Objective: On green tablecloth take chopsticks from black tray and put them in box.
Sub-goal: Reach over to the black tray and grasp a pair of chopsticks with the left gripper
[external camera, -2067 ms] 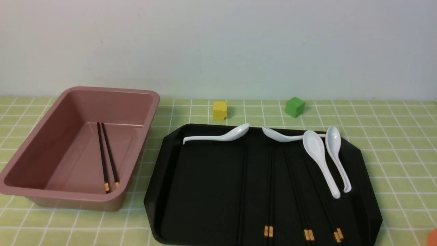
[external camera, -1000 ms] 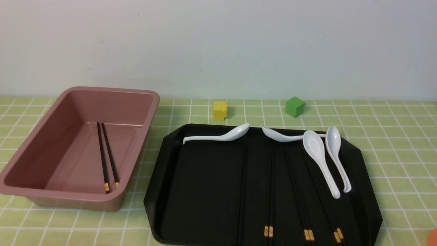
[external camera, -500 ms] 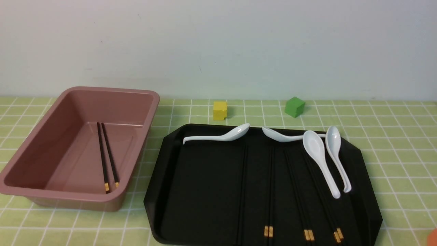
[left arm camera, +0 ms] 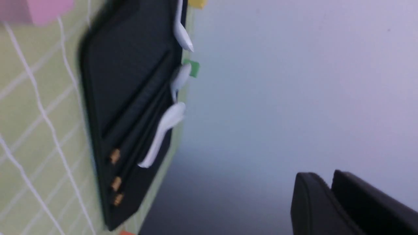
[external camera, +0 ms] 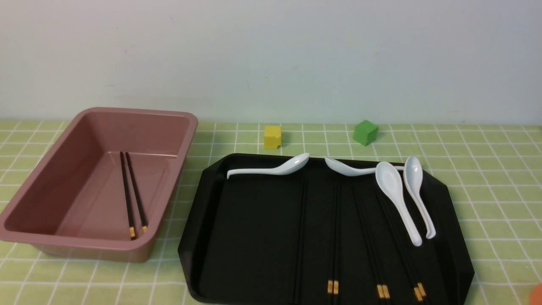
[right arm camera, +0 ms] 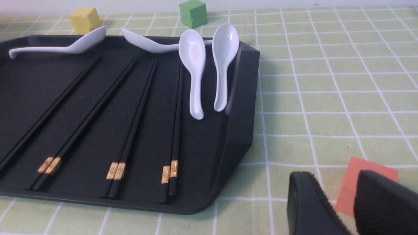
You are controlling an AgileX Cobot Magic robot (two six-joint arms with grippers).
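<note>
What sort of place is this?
Probably a staged tabletop test setup, not a dining room: a green tablecloth against a bare wall, a black tray of chopsticks and spoons, a yellow cube and a green cube.

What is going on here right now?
The robot is partway through its job of putting chopsticks into a box. One pair of chopsticks lies in the box. More pairs lie on the tray, beside four spoons. The left claw and right claw hold nothing.
</note>
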